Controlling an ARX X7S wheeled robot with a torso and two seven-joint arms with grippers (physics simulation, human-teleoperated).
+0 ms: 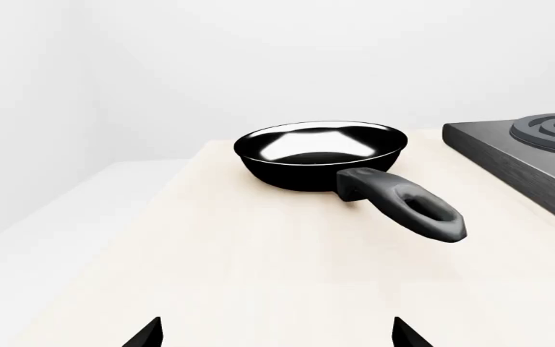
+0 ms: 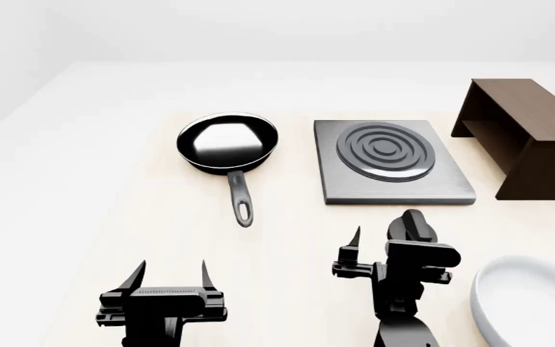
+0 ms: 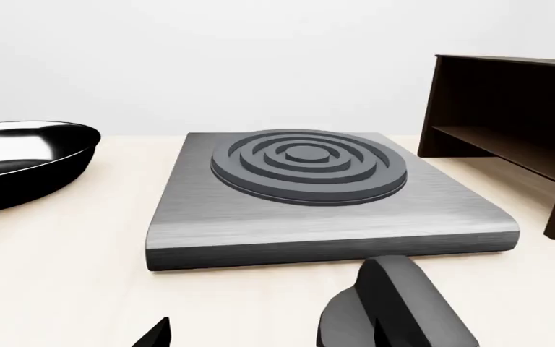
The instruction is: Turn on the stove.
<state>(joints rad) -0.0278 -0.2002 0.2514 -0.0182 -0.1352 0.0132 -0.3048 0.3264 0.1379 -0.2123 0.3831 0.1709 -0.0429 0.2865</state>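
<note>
Right gripper (image 2: 379,235) hovers spread at the knob (image 2: 415,225), just before the stove (image 2: 393,189) mid-table; nothing gripped, the turn not yet made. Left gripper (image 2: 171,275) waits apart, splayed and empty, near the pan (image 2: 227,142).

counter (image 2: 287,246): pale, cream-coloured surface, carrying everything listed here.
stove (image 2: 393,171): flat grey slab with a ringed burner, lying near the middle of the counter.
knob (image 2: 415,225): small and black with a ridge, sitting just in front of the stove's near edge, apart from the slab.
frying pan (image 2: 227,142): black, resting left of the stove, its handle pointing toward the robot.
shelf (image 2: 526,134): dark brown wood, standing right of the stove.
white dish (image 2: 533,303): lying at the near right, partly cut off by the frame.
</note>
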